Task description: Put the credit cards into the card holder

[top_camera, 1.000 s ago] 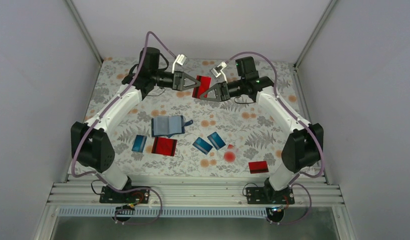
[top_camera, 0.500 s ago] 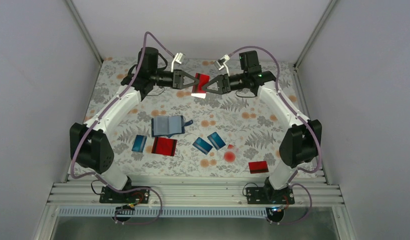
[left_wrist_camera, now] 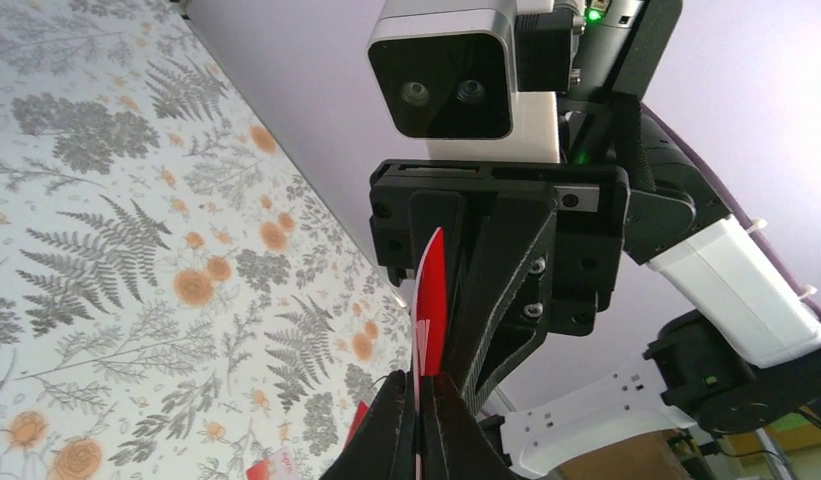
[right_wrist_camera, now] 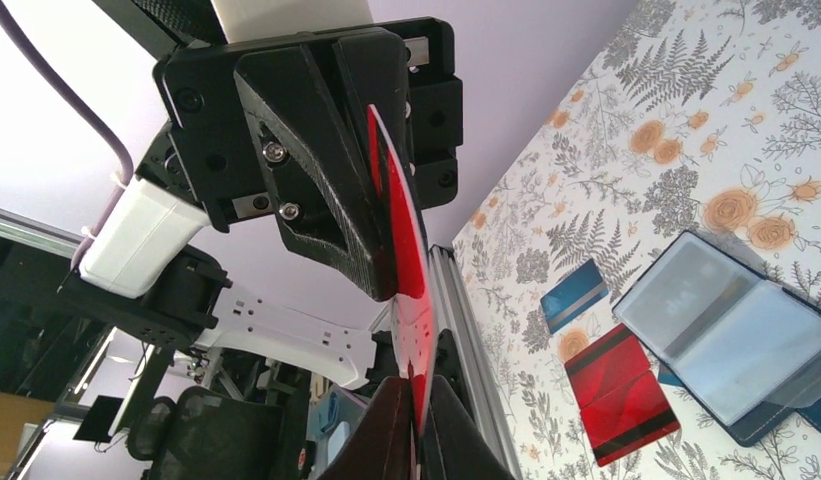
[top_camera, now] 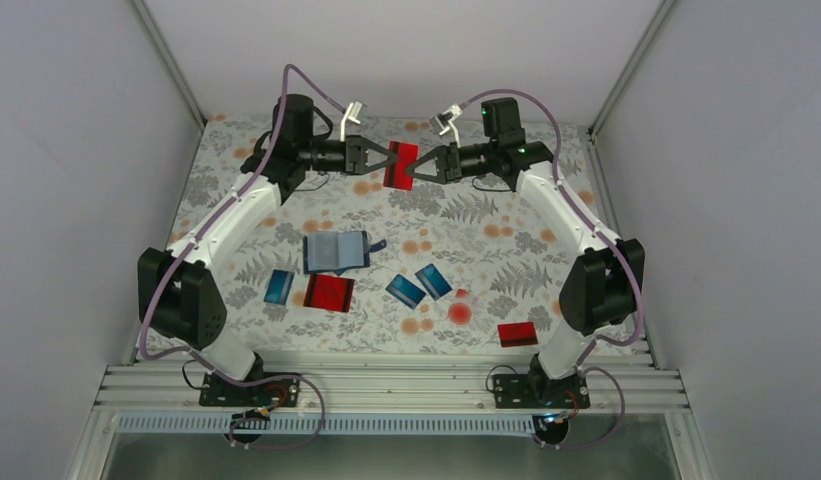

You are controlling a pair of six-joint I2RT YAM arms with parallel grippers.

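Floral table, red-dotted clear piece

Left tool and right tool nearer, both on red card

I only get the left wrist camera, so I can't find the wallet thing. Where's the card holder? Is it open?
Observer: Top view: the card holder lies open on the table, pockets up, nearer the arm bases than both end effectors.
Operator: Is my held card above it?
Observer: No. The held red card is at the table's far end, gripped between the left end effector and right end effector.
Operator: Any cards by the holder?
Observer: A striped red card lies just on its near side, a blue card left of that.
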